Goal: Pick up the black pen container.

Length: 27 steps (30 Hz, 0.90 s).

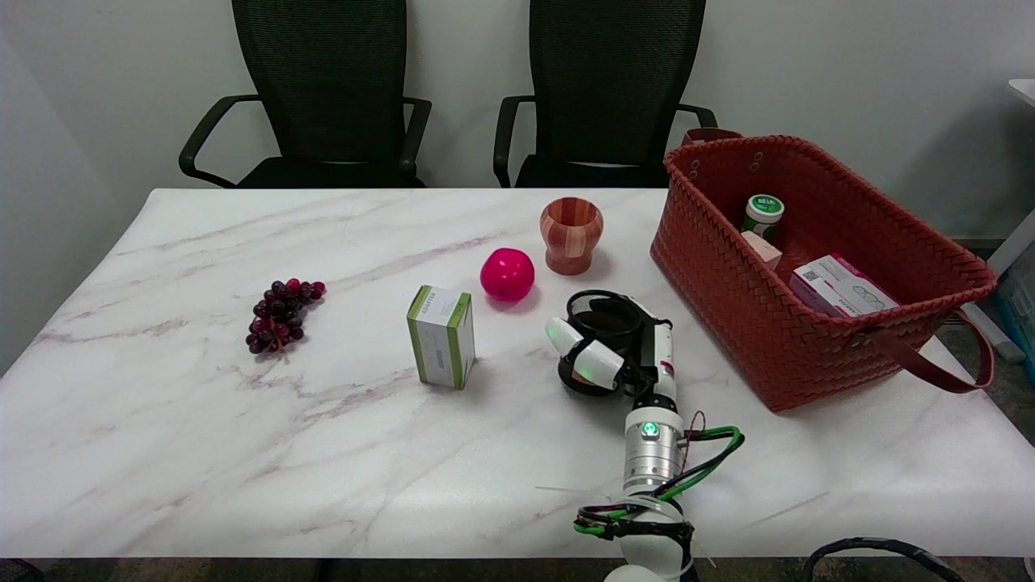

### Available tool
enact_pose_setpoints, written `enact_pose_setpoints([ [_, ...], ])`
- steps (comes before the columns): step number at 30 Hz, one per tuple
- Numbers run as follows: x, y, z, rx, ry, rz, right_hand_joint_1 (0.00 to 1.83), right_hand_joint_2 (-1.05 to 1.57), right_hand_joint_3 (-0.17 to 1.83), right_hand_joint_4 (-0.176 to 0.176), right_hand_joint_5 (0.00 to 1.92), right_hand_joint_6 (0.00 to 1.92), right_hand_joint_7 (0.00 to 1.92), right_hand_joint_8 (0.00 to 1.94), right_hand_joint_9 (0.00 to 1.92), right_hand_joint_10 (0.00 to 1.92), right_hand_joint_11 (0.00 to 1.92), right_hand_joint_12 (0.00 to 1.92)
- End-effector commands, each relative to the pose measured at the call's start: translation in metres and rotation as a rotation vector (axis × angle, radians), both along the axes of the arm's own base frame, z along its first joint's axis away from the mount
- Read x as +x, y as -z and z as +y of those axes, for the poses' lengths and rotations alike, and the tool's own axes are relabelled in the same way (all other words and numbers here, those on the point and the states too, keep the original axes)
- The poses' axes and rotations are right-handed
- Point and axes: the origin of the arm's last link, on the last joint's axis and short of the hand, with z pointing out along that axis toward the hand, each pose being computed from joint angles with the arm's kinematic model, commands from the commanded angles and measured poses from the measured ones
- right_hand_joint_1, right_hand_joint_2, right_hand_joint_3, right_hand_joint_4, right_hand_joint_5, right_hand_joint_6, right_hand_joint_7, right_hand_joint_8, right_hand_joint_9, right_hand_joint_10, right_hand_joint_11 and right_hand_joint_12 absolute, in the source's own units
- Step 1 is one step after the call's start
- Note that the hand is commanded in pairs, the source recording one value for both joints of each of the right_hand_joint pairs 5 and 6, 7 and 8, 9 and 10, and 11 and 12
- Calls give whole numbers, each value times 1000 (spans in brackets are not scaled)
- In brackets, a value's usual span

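**Desk:** As the right hand (608,356) wrapped round the black pen container (605,322) just below the centre of the frame, what exactly did the shot show?

**Photographer:** White fingers (594,361) curved across the container's near side, and a further part of the hand ran up its right side. The cup stood upright on the marble table (202,420), its round mouth open to the camera. Whether the fingers were pressed tight on the wall or only cupped against it, I could not tell.

**Desk:** And around it?

**Photographer:** A pink ball (507,274) and a wooden cup (571,234) sat above it in the frame, a green-and-white box (441,335) to its left, a bunch of dark grapes (281,314) further left. A red woven basket (817,356) filled the right side, close by but apart from the hand.

**Desk:** How would the container handle?

**Photographer:** By my reading, light and stiff: it looked like thin mesh or wire with a rolled rim, and it appeared empty. Such a wall should take a firm squeeze without harm, though it might flex a little. The surface looked dull, so not very slippery. The sensible hold was round the middle of the wall, fingers on opposite sides, as the hand was placed. Gripped near the rim only, it could tip on the lift.
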Motion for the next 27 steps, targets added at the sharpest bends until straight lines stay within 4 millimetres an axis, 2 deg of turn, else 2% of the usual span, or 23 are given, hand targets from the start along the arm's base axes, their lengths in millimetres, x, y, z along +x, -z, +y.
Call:
enact_pose_setpoints([
  [1,27,7,-12,43,-126,16,1114,847,518,0,1196,1196,1183,1183,886,886,575,575],
  [15,89,9,-35,63,-327,139,1119,852,557,0,1113,1113,1160,1160,883,883,588,588],
  [23,137,-7,-42,30,-416,258,1131,849,586,0,1087,1087,1233,1233,919,919,612,612],
  [27,160,-20,-43,22,-445,324,1140,849,588,0,1084,1084,1255,1255,976,976,697,697],
])
